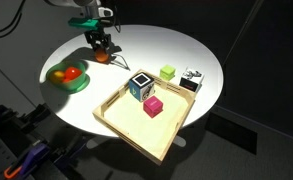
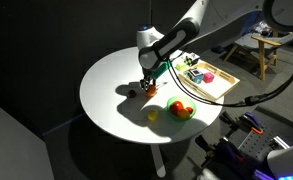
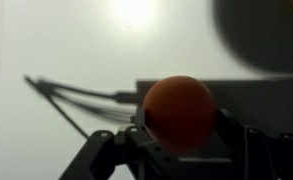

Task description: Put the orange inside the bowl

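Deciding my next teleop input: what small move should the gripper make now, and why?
Probably a short lift: the gripper looks shut on the orange, low near the table, and the bowl sits apart, with its rim to clear.

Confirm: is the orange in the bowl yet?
No, the wrist view shows the orange held between the fingers of the gripper over bare table, and in an exterior view it is apart from the bowl.

spotlit table (image 1: pixel 176 50), dark surroundings, hard shadows, blurry wrist view
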Controlling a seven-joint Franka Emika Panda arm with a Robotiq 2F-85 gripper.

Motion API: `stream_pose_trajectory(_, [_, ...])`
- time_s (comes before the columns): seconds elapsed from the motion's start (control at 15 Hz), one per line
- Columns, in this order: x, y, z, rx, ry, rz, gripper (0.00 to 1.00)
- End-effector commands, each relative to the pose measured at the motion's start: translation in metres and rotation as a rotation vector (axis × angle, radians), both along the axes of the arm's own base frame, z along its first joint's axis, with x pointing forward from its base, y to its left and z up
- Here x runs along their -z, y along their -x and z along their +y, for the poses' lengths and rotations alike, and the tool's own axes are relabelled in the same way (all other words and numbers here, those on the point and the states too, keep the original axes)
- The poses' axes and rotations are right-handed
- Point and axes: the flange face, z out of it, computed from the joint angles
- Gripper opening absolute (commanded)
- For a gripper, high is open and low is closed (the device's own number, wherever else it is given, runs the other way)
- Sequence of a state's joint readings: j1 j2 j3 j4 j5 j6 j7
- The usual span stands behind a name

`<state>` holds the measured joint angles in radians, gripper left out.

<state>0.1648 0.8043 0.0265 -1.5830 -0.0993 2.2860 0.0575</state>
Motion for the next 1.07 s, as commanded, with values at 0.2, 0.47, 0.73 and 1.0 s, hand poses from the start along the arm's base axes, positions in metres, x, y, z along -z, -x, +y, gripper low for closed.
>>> stream_pose_trajectory(0.2, [-0.047,0.022,0.007,-0.003,0.03,-0.005,0.47])
stream_pose_trajectory(0.47, [-0.064,0.044,0.015,-0.019,0.038,0.016,0.47])
stream_pose_trajectory(0.73, [-0.077,0.071,0.016,-0.037,0.039,0.024,0.47])
stream_pose_trajectory(1.0, [-0.09,0.101,0.012,-0.047,0.044,0.033,0.47])
